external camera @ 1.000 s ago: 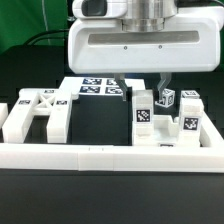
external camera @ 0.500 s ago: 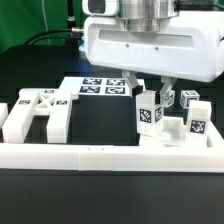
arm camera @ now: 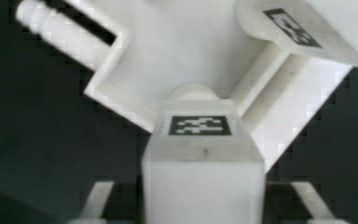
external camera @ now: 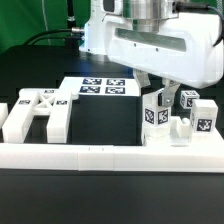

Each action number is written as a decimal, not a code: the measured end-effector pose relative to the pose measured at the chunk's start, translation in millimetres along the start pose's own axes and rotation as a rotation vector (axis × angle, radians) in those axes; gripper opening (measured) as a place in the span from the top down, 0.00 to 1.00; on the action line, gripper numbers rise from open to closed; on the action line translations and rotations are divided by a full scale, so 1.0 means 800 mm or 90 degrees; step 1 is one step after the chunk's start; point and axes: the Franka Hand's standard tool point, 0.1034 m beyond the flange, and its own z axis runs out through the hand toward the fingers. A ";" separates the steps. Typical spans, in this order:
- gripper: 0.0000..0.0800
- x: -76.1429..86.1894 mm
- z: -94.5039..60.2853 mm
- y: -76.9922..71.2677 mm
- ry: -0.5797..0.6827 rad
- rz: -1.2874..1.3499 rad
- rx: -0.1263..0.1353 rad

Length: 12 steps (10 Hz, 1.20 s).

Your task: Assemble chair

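Along the lower edge of the exterior view, we see the long white border rail (external camera: 100, 157) running across the frame. Just behind it, at the left, the H-shaped chair part (external camera: 32, 115) lies flat on the black surface (external camera: 100, 125), tags facing up.

Right of centre, the gripper (external camera: 157, 92) reaches down from the upper part of the frame. It pinches an upright chair leg (external camera: 155, 120) near its top, one finger on each side. The leg's tag faces the camera. Its foot stands close behind the rail, and we cannot tell whether it touches the surface.

Near the leg, toward the right edge of the frame, two more tagged chair blocks stand, one nearer (external camera: 204, 118) and one farther back (external camera: 188, 99). Farther off, at the centre, the marker board (external camera: 98, 88) lies flat.

From the wrist view we look down on the same leg, its plain end face toward the camera and a tag on its side, the gripper's fingers on either side of it. Beyond the leg a larger white chair part (arm camera: 176, 70) lies against the dark surface, carrying a tag of its own.
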 end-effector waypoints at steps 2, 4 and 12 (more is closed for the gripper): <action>0.64 -0.003 0.000 -0.001 0.000 0.088 0.000; 0.64 -0.004 0.000 -0.002 0.000 0.147 0.001; 0.19 -0.005 0.002 0.000 -0.002 -0.148 -0.006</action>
